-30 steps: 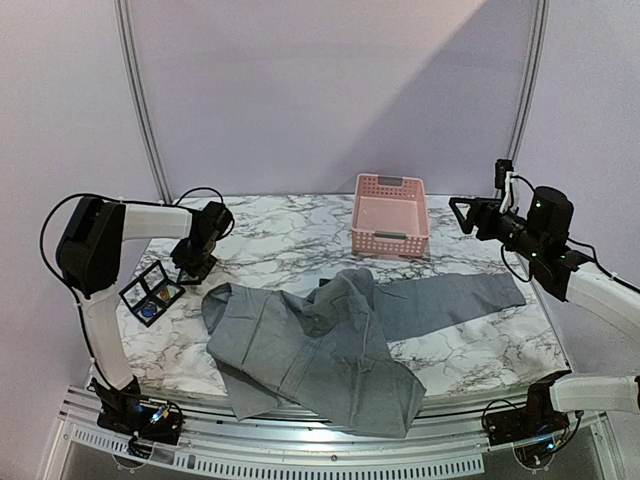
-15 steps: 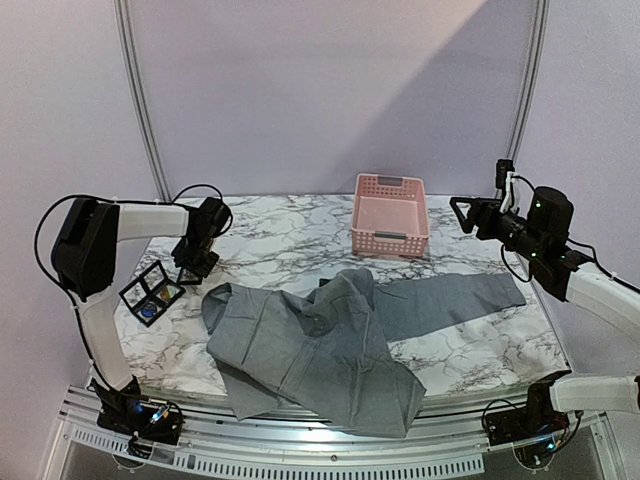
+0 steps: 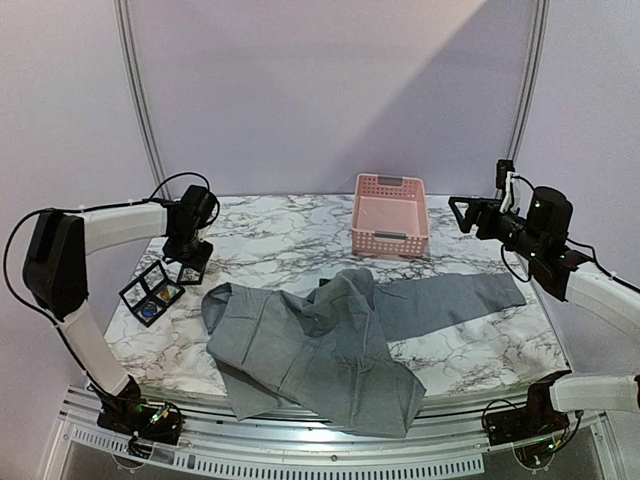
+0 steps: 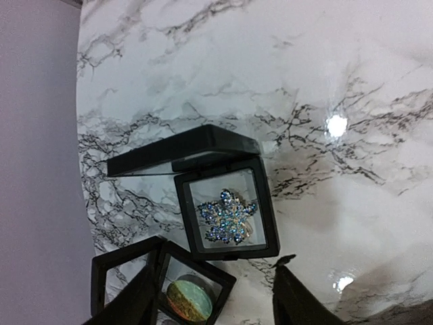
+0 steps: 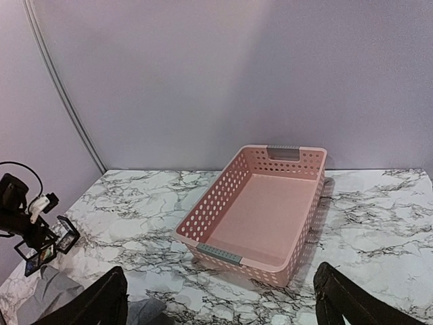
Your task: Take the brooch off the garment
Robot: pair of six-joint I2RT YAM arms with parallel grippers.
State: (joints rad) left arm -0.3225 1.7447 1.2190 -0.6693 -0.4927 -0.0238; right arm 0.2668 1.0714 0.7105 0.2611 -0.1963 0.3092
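White, dark-veined marble worktop (image 3: 480, 350) beneath everything. Across its near middle, the garment (image 3: 310, 350): plain grey soft cloth, crumpled, folded over itself in a raised ridge, one long limb stretched flat to the right, near hem drooping over the front edge. Behind it at the far side, apart from the cloth, a pink perforated basket (image 3: 390, 240) with grey handle strips.

Right tool (image 3: 460, 214) raised off to the right, facing the basket, spread wide, gripping nothing. Left tool (image 3: 190, 265) hanging just above the worktop's left part, fingers parted, nothing between them.

Below that left tool, separate from the garment, three small black display boxes, lids open. In the upper box (image 4: 267, 203) of the left wrist view, flat on its pale pad, the brooch (image 4: 229, 217): a star-like flower shape, set with blue and clear stones on a gold-coloured frame. In a lower box (image 4: 196, 264), a round green-and-yellow piece (image 4: 191, 298), partly cut off by the view's edge.
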